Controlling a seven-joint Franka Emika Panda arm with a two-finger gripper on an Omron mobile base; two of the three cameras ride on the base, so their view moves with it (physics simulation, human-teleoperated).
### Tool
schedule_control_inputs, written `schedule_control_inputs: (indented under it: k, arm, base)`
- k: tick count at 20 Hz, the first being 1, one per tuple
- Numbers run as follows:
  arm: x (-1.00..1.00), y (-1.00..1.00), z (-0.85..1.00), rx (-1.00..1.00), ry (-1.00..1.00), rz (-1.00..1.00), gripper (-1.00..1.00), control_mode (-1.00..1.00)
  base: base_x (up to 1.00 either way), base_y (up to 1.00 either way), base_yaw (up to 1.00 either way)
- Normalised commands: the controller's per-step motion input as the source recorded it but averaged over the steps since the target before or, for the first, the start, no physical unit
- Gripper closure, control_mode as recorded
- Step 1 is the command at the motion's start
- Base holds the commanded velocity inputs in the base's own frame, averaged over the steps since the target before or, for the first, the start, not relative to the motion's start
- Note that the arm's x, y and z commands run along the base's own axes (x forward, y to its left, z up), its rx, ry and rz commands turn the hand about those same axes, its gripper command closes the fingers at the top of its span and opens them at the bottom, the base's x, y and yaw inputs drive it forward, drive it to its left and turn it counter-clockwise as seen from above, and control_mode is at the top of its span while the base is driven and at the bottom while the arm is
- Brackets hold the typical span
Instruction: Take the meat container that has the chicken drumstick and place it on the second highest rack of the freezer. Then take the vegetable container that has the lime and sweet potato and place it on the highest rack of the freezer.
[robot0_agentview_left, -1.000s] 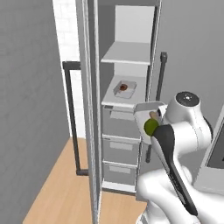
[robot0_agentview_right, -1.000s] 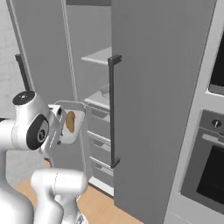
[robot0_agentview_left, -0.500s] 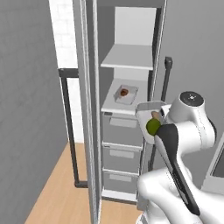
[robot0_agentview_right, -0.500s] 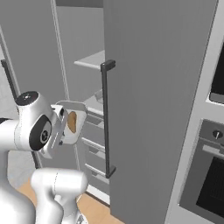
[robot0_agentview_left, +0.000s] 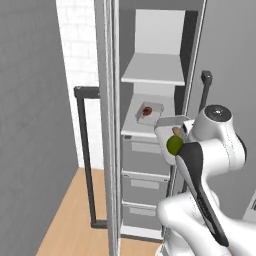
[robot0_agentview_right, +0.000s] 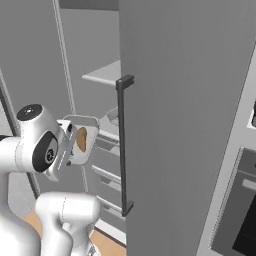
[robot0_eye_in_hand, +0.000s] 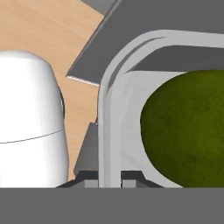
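Note:
The freezer (robot0_agentview_left: 150, 165) stands open, with the highest rack (robot0_agentview_left: 153, 70) bare. On the shelf below it lies a pale tray (robot0_agentview_left: 148, 111) with the chicken drumstick (robot0_agentview_left: 147, 110). My gripper (robot0_agentview_left: 183, 138) is shut on the rim of the vegetable container (robot0_agentview_left: 167, 131), held tilted in front of the drawers, right of the drumstick tray. The lime (robot0_agentview_left: 174, 145) and the sweet potato (robot0_agentview_left: 177, 132) lie in it. In the right base view the container (robot0_agentview_right: 83, 140) shows the sweet potato (robot0_agentview_right: 81, 140). The hand view has the lime (robot0_eye_in_hand: 188, 127) inside the rim (robot0_eye_in_hand: 106, 118).
The freezer's door (robot0_agentview_left: 107, 125) stands edge-on at the left, its dark bar handle (robot0_agentview_left: 83, 155) beyond. A second tall grey door (robot0_agentview_right: 190, 125) with a dark handle (robot0_agentview_right: 122, 145) rises close on the right. Three grey drawers (robot0_agentview_left: 142, 187) sit under the shelves. An oven (robot0_agentview_right: 240, 200) is far right.
The whole picture has shifted and the freezer looms a little larger, so the base has driven nearer. The container has stayed in my gripper at the same height.

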Motion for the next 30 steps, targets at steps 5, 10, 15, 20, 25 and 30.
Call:
schedule_control_inputs:
  k: [5, 10, 15, 20, 25, 30]
  arm:
    - [0.00, 0.00, 0.00, 0.00, 0.00, 0.00, 1.00, 1.00]
    - [0.00, 0.00, 0.00, 0.00, 0.00, 0.00, 1.00, 1.00]
    - [0.00, 0.00, 0.00, 0.00, 0.00, 0.00, 1.00, 1.00]
    - [0.00, 0.00, 0.00, 0.00, 0.00, 0.00, 1.00, 1.00]
    - [0.00, 0.00, 0.00, 0.00, 0.00, 0.00, 1.00, 1.00]
    - [0.00, 0.00, 0.00, 0.00, 0.00, 0.00, 1.00, 1.00]
  base:
    - [0.55, 0.00, -0.07]
    - [0.47, 0.01, -0.06]
    - [0.17, 0.13, -0.03]
    - [0.07, 0.26, -0.02]
    - [0.09, 0.46, -0.08]
    - [0.10, 0.41, -0.08]
